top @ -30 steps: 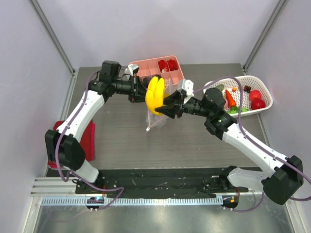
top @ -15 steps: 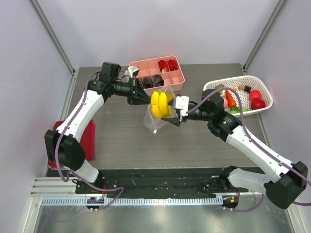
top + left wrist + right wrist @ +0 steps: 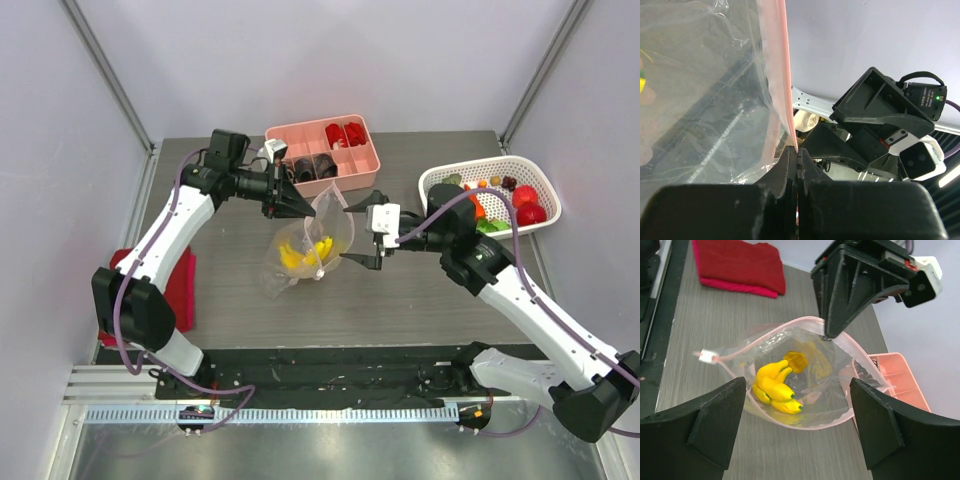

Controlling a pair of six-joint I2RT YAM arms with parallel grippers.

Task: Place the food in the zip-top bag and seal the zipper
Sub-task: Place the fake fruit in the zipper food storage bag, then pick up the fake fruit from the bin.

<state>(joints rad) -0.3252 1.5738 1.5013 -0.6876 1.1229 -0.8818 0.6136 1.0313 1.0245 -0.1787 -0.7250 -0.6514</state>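
- Bag position?
- The zip-top bag [image 3: 300,255] sits near the table's centre, mouth open, with a yellow banana [image 3: 772,387] inside.
- Claws?
- At the bag's 1 o'clock corner the left gripper [image 3: 797,156] is clamped tight on the zipper [image 3: 781,75]. At its 3 o'clock the right gripper [image 3: 797,425] gapes wide, holding nothing.
- Remaining food [image 3: 525,205]?
- In the white basket [image 3: 430,185], at the table's 2 o'clock.

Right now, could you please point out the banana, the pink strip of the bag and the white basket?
banana [image 3: 774,386]: right wrist view, middle of the yellow bunch.
pink strip [image 3: 780,65]: left wrist view, about halfway along its visible length.
white basket [image 3: 510,159]: top view, on its far rim.
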